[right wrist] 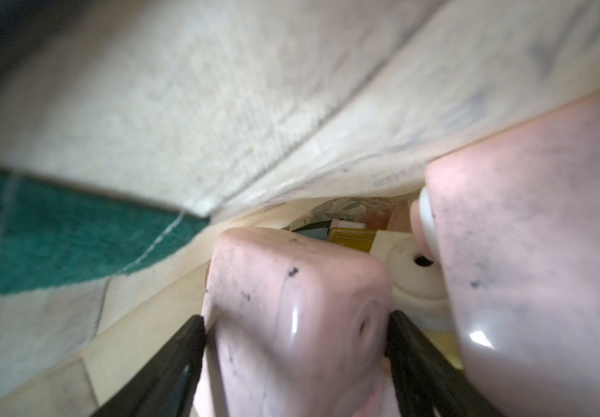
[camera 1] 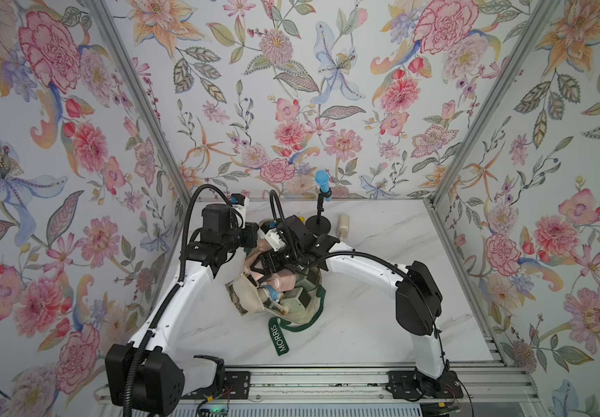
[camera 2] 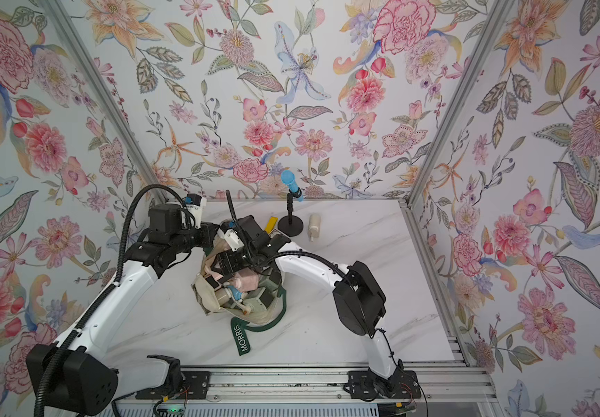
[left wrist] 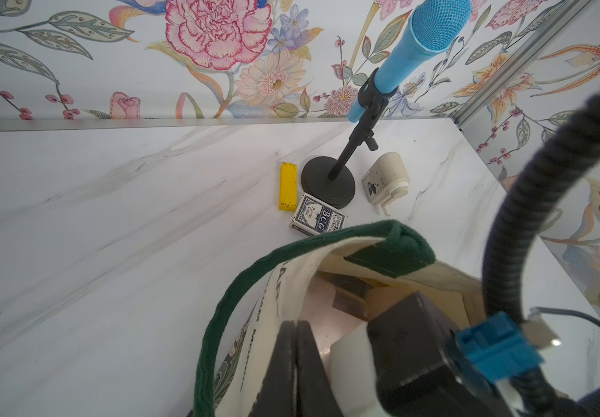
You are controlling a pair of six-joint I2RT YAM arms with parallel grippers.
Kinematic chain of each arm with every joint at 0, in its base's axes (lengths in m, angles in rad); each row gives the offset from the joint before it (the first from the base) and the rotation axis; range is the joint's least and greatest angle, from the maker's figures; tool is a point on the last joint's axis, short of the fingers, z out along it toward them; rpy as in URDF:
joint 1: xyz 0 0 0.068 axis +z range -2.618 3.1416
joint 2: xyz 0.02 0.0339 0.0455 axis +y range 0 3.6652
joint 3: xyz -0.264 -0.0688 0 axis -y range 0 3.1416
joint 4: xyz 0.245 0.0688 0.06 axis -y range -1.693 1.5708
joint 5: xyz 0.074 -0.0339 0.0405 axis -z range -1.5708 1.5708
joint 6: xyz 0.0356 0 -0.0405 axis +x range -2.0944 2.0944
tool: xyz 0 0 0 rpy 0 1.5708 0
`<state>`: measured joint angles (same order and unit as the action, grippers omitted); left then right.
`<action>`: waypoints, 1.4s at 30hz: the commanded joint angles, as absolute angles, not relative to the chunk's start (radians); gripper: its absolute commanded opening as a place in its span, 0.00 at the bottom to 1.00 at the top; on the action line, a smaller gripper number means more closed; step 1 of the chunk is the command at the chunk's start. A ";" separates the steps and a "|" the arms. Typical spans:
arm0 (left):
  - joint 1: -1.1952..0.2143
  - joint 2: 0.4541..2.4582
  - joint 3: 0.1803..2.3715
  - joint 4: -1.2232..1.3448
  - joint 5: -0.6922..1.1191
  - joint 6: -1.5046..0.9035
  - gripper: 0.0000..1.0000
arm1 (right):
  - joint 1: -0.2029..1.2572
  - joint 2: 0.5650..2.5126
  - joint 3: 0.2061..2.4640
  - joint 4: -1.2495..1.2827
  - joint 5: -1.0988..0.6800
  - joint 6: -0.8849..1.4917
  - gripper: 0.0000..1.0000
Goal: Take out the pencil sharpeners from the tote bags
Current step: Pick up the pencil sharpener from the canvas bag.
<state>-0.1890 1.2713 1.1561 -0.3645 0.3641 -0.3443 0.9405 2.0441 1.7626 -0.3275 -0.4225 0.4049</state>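
Extraction of one sharpener is judged to be the step in hand. In a top view the right gripper is seen sunk into the mouth of the tote bag, with pastel pencil sharpeners heaped just beyond its fingertips. A cream sharpener is already laid out well apart.

In the left wrist view the left gripper is shown with fingers pressed together at the bag's rim. Whether canvas is pinched cannot be told.

In the right wrist view a pink sharpener is between the open fingers, and a second pink one is crowded just beside one finger. Closing the fingers on the one between them is called for next.
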 commanded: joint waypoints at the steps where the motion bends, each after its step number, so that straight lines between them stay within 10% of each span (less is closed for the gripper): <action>1: -0.184 1.239 1.152 -0.353 0.378 -0.341 0.00 | 0.958 2.019 1.730 -0.341 -0.518 0.398 0.75; 24: -0.185 1.241 1.151 -0.354 0.377 -0.340 0.00 | 0.955 2.004 1.701 -0.282 -0.586 0.371 0.69; 42: -0.186 1.236 1.151 -0.356 0.367 -0.340 0.00 | 0.959 1.846 1.572 -0.234 -0.430 0.202 0.33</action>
<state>-0.1879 1.2694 1.1538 -0.3637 0.3630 -0.3443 0.9611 1.9247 1.6085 -0.2630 -0.4961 0.2573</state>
